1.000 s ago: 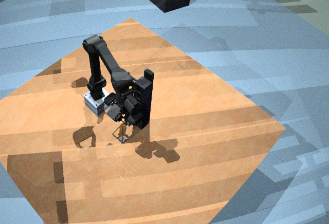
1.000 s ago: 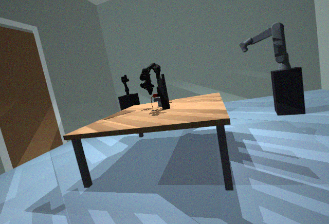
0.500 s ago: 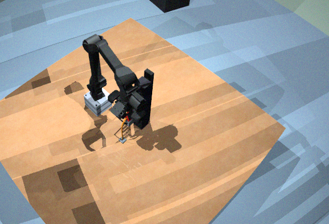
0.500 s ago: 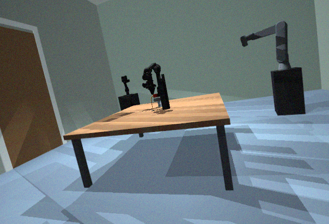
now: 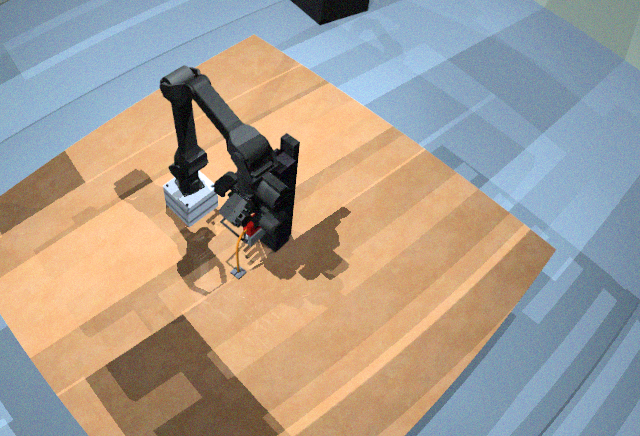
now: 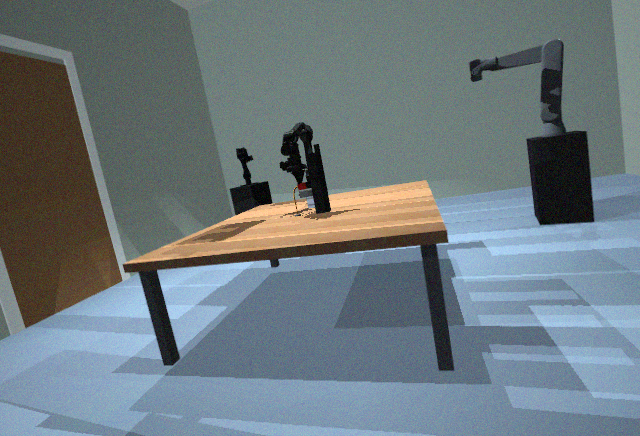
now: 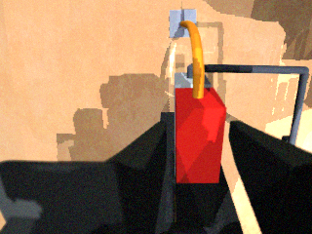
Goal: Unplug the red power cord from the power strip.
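The red plug (image 5: 251, 228) (image 6: 302, 186) (image 7: 198, 146) sits at the small grey power strip (image 5: 253, 238) (image 6: 306, 193) (image 7: 182, 81), beside the tall black upright. An orange cord (image 5: 237, 254) (image 6: 294, 195) (image 7: 198, 58) curves from the plug down to a small grey block (image 5: 237, 272) (image 7: 175, 24) on the table. My gripper (image 7: 197, 129) is partly open. In the wrist view its fingers stand on either side of the plug, with a narrow gap at each side, and do not grip it. The fingers hide most of the strip, and the plug's seating cannot be seen.
The tall black upright (image 6: 322, 183) stands close beside the plug. A thin dark bar frame (image 7: 258, 69) sticks out near the strip. My arm's base stands on a white box (image 5: 190, 209). Other arms stand on black pedestals (image 6: 560, 178) beyond the table (image 6: 387, 214).
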`<state>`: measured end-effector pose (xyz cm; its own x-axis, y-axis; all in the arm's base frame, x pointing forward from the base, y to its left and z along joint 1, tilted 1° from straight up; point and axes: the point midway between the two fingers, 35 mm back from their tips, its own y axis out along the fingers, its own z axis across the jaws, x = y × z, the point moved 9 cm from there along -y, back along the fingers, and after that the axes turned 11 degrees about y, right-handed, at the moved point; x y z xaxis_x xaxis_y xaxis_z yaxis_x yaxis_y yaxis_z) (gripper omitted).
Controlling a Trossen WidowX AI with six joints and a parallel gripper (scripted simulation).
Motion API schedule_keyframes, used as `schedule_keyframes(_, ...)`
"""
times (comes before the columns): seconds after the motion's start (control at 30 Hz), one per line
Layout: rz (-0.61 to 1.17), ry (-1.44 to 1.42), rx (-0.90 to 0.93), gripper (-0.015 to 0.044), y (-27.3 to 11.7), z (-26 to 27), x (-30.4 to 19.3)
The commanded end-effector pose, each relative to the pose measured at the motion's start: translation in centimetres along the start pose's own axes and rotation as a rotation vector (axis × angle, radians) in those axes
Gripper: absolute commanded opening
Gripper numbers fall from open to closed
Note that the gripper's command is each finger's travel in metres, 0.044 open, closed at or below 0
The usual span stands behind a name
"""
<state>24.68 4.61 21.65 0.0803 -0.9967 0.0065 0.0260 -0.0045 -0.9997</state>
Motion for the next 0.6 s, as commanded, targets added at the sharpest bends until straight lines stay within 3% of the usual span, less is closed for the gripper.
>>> schedule_keyframes(0.0, -0.003, 0.004, -0.002, 0.0160, 0.53, -0.09, -0.02)
schedule_keyframes(0.17, -0.003, 0.004, -0.002, 0.0160, 0.94, -0.10, -0.02)
schedule_keyframes(0.3, 0.000, 0.000, 0.000, 0.0055, 0.67, -0.07, -0.03)
schedule_keyframes(0.57, 0.000, 0.000, 0.000, 0.0002, 0.67, -0.07, -0.03)
